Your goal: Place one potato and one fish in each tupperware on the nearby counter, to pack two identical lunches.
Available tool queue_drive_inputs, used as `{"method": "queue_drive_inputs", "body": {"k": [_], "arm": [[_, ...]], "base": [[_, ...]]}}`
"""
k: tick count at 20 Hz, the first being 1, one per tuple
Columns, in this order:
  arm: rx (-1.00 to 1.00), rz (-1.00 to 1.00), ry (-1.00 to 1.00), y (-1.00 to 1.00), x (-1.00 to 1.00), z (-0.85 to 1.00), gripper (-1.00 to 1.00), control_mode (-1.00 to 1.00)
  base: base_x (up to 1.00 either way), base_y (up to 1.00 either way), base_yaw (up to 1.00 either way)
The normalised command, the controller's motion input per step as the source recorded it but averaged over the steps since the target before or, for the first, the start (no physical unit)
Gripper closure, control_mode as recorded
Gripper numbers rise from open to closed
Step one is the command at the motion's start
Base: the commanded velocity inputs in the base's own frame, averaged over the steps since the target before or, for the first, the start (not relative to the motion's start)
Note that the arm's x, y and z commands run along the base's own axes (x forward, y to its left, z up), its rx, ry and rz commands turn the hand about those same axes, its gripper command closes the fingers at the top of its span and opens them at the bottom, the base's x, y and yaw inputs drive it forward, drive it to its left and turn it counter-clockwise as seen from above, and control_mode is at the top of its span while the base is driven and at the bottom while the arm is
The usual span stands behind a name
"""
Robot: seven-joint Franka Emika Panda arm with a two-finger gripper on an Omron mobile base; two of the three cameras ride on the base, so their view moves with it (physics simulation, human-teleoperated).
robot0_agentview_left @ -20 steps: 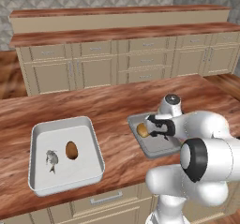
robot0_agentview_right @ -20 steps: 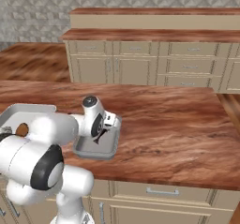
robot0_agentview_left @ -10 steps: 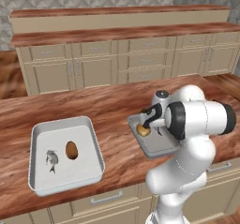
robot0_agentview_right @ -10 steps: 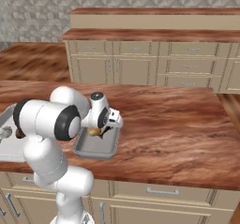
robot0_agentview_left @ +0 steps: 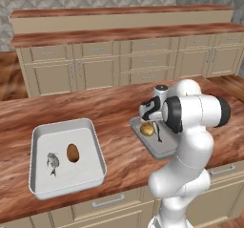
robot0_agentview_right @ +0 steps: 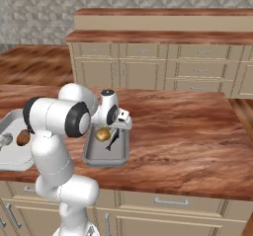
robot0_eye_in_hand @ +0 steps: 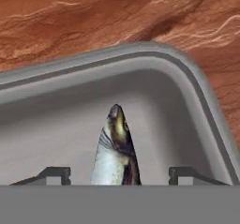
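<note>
The smaller tupperware (robot0_agentview_left: 164,148) sits near the front edge of the surface (robot0_agentview_left: 95,112), with its near end partly hidden behind the arm in the left base view. The larger tupperware (robot0_agentview_left: 66,158) lies well apart to the robot's left, also close to the front edge. Bare wood-grain surface separates the two trays and extends behind them to the rear edge; in the right base view, a broad open stretch continues to the robot's right.

The hand (robot0_eye_in_hand: 117,174) hovers low over the smaller tupperware with its jaws apart, gripping nothing; its two fingertips (robot0_eye_in_hand: 56,174) stand on either side of the fish (robot0_eye_in_hand: 116,148).

This fish lies inside the smaller tupperware, its long axis running roughly along the tray's length (its head appears to point toward a rounded corner in the hand view). A potato (robot0_agentview_right: 102,134) rests just beside it in the same tray.

The larger tupperware holds a second potato (robot0_agentview_left: 72,152) and a second fish (robot0_agentview_left: 52,161), near each other but apart.
</note>
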Motion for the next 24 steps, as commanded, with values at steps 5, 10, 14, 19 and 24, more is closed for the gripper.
{"method": "queue_drive_inputs", "body": {"k": [5, 10, 14, 19, 24], "arm": [[0.0, -0.1, 0.0, 0.0, -1.0, 0.75, -1.0, -1.0], [0.0, -0.1, -0.03, 0.0, -1.0, 0.96, -1.0, -1.0], [-0.11, -0.03, -0.2, 0.28, -0.98, 0.89, -1.0, -1.0], [-0.28, 0.0, -0.27, 0.78, -0.57, 0.64, -1.0, -1.0], [-0.31, 0.0, -0.11, 0.86, -0.2, 0.28, -1.0, -1.0]], "base": [[0.0, 0.0, 0.0], [0.0, 0.0, 0.0], [0.0, 0.0, 0.0], [0.0, 0.0, 0.0], [0.0, 0.0, 0.0]]}}
